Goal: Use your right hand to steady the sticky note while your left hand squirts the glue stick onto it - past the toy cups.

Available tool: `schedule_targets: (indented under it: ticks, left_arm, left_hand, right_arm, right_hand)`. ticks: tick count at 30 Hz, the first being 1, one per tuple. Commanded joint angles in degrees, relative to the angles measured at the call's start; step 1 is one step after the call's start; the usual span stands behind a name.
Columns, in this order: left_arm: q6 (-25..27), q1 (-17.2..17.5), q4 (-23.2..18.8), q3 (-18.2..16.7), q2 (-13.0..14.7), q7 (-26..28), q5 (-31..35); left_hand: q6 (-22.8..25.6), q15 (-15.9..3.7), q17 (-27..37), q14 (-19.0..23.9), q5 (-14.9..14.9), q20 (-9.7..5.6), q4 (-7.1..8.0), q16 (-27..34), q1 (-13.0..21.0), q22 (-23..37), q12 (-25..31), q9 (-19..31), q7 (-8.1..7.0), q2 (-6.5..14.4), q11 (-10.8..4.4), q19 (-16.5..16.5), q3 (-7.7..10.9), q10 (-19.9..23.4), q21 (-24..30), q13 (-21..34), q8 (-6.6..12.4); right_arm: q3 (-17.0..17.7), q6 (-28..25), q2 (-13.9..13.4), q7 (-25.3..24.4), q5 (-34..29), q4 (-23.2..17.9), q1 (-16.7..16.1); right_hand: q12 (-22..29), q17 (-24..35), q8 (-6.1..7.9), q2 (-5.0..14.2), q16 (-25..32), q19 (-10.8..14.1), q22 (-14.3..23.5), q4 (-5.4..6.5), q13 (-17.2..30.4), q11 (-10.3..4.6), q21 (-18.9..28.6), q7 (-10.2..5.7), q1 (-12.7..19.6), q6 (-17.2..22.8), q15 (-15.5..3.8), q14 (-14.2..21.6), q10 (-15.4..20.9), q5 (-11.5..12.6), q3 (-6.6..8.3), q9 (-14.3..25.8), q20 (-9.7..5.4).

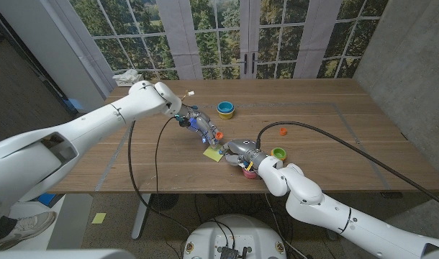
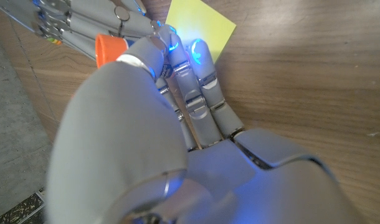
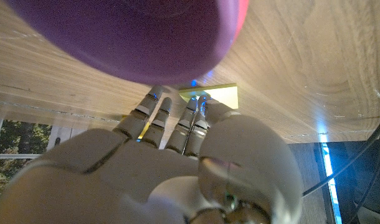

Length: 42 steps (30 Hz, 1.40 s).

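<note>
Nearest the robot, the right hand [image 1: 241, 150] reaches in from the front edge of the table [image 1: 335, 137], its fingertips [image 3: 199, 102] pressing on the near part of the yellow note [image 1: 214, 154]; it grips nothing, fingers extended and close together on the paper. A pink cup [image 1: 249, 171] sits just beside this hand at the wrist, and in the right wrist view a purple cup [image 3: 134, 37] stands close to the fingers, blurred. A green cup [image 1: 278, 153] stands just right of the hand. The note lies flat near the table's middle, between the two hands. Beyond it, the left hand [image 1: 196, 124] is closed around the glue stick [image 1: 214, 134], whose orange end [image 2: 109, 48] shows in the left wrist view; the stick points down toward the note, but contact with the paper cannot be confirmed. A small orange cap [image 1: 283, 131] lies apart to the right. Farther back, a blue cup nested in a yellow one [image 1: 226, 108] stands alone toward the window side. Black cables [image 1: 327, 133] cross the table.
</note>
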Motion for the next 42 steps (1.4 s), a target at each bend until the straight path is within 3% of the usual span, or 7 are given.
schedule_targets:
  ticks: [1,17,25,42]
  left_arm:
    - [-0.25,3.49,-3.17,-3.26,2.02,0.61,-2.75]
    - [1.3,6.66,-8.57,-6.85,5.54,2.3,-6.84]
    - [1.2,7.01,-9.09,-6.96,6.22,2.46,-7.11]
    - [-1.55,8.59,-10.91,-10.66,7.61,6.66,-7.47]
  left_hand:
    - [0.87,-6.89,0.23,5.88,0.11,-6.76,0.55,-0.38,0.12,0.21,0.13,0.02,1.97,0.73,0.89,-0.4,0.38,8.96,-0.2,1.03,0.16]
    - [0.87,-6.89,0.32,5.87,0.01,-6.82,0.43,-0.54,0.26,0.28,-0.14,0.13,2.22,0.8,1.08,-0.35,0.26,9.06,-0.15,1.24,0.25]
    - [0.83,-6.88,0.33,6.06,-0.02,-6.83,0.44,-0.55,0.31,0.31,-0.24,0.2,2.31,0.89,1.06,-0.23,0.19,9.08,-0.06,1.39,0.27]
    - [0.97,-6.89,0.31,6.14,-0.05,-6.83,0.41,-0.71,0.37,0.29,-0.44,0.21,2.12,0.87,1.04,-0.15,0.05,9.27,-0.05,1.54,0.3]
  right_arm:
    - [-0.82,-2.53,0.31,3.77,-1.02,-0.71,0.92]
    - [-2.82,-7.1,1.79,7.51,-5.41,-0.32,2.15]
    - [-2.54,-6.03,1.53,6.74,-4.93,-0.31,2.13]
    - [-2.25,-5.46,1.75,6.27,-4.06,0.08,2.15]
  right_hand:
    - [0.42,0.12,0.67,0.18,0.26,-0.77,0.01,-0.44,0.19,0.32,0.12,0.42,0.31,1.2,-10.61,0.54,1.04,0.52,-0.11,0.14,-5.03]
    - [0.32,0.26,0.42,0.38,0.38,-1.74,0.0,-0.41,0.2,0.16,-0.17,0.5,0.37,1.67,-10.58,0.39,1.42,0.47,-0.48,0.15,-5.08]
    - [0.3,0.33,0.29,0.42,0.47,-1.83,0.0,-0.37,0.21,0.08,-0.17,0.36,0.4,1.69,-10.63,0.45,1.55,0.45,-0.58,0.16,-5.11]
    - [0.01,0.48,-0.06,0.48,0.57,-1.73,-0.01,-0.26,0.24,-0.02,-0.05,0.16,0.52,1.61,-10.66,0.36,1.29,0.41,-0.73,0.19,-5.27]
